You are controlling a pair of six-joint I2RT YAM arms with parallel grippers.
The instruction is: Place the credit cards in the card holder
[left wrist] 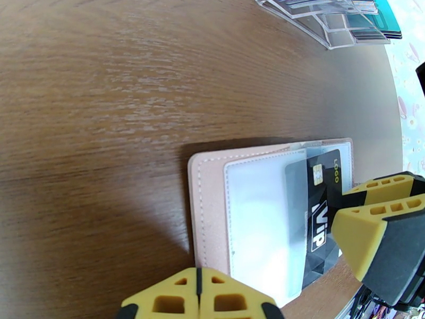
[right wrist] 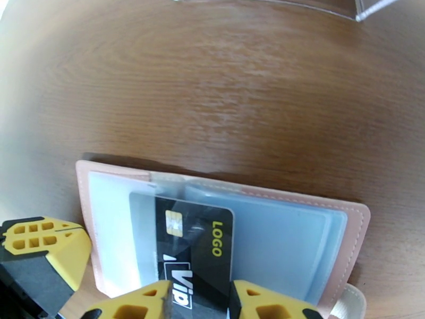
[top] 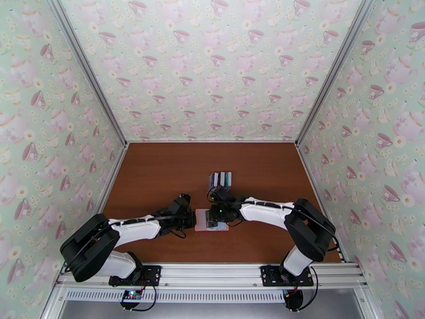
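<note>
Right fingers [left wrist: 348,207]: closed on one black card [right wrist: 199,245], a yellow tip on either side of its near end. The card bore a gold chip, the word "LOGO" and "VIP" lettering. Its near end was cut off at the bottom of the right wrist view.

Ahead of and beneath these fingertips lay one pink card holder [right wrist: 353,219], opened flat on the surface [right wrist: 239,91]. Two clear sleeves [right wrist: 287,245] showed inside it, one on each half. A strip along one long edge of the black card looked greyed, as though under the sleeve film. The rest lay on top of the sleeve. How far the card had entered could not be judged.

Left fingers [left wrist: 197,293]: pressed together, tip to tip, holding nothing. They stood at the holder's edge, just beside the right fingers. Whether they touched the holder could not be told.

Beyond both sets of fingers, well apart from the holder, stood one clear rack [left wrist: 329,27] holding further cards [left wrist: 385,22]. Teal and dark edges showed. These cards overlapped and ran out of frame, so their number could not be fixed. The top view showed them as a few small coloured bands, too small to count.
</note>
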